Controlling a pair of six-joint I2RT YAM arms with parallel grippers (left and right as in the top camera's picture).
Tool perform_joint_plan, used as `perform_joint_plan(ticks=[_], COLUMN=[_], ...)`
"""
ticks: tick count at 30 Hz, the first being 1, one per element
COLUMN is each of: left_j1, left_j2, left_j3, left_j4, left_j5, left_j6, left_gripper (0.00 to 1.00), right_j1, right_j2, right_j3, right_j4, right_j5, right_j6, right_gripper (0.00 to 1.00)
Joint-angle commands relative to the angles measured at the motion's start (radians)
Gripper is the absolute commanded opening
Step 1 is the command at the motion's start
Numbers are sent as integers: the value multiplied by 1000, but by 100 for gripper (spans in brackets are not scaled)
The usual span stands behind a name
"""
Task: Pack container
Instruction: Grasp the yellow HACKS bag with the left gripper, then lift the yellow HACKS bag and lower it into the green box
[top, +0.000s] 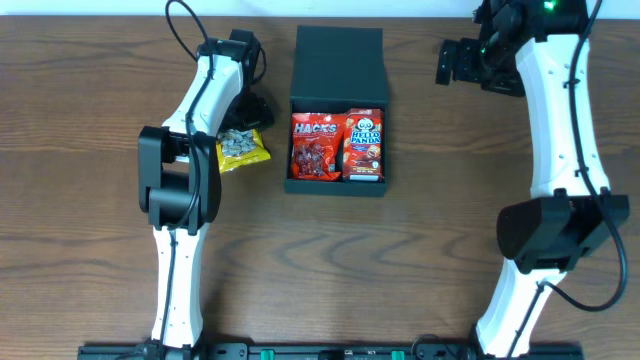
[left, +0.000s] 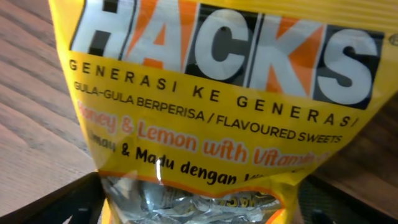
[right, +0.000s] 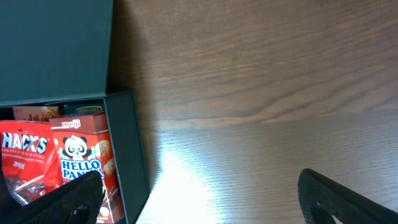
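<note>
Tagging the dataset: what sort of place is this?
Probably a lab bench for robot packing trials: wood table, left arm and right arm, open container holding snack packs.

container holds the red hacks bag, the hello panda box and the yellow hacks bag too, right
Not quite. The container holds only the red Hacks bag and the Hello Panda box. The yellow Hacks bag lies outside it on the table, on the left arm's side, as the overhead view shows.
</note>
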Motion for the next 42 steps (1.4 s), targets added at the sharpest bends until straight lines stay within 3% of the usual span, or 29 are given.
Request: perform_joint_plan(ticks=[1, 4, 6, 12, 16, 31, 42], left_j1=[3, 3, 3, 3, 3, -56, -296], left_j2=[37, 37, 37, 37, 37, -84, -222], left_j3=[-5, -5, -5, -5, -3, 211, 261], left_j4=[-3, -3, -2, -3, -14, -192, -203], left_j5=[-5, -6, -3, 1, 1, -28, -25], left_j6=[9, 9, 9, 9, 8, -6, 9], left_gripper=[84, 58, 45, 29, 6, 6, 6], right_j1=[-11, -11, -11, -11, -11, -13, -72], right_j2=[-11, -11, -11, -11, -11, -11, -11], right_j3=[19, 19, 19, 19, 19, 19, 19], right_j4=[0, 0, 0, 0, 0, 11, 1], right_j5=[-1, 0, 0, 0, -1, 0, 0], right_j6=[-11, -11, -11, -18, -18, -22, -22], right_gripper=[99, 99, 99, 99, 99, 99, 99])
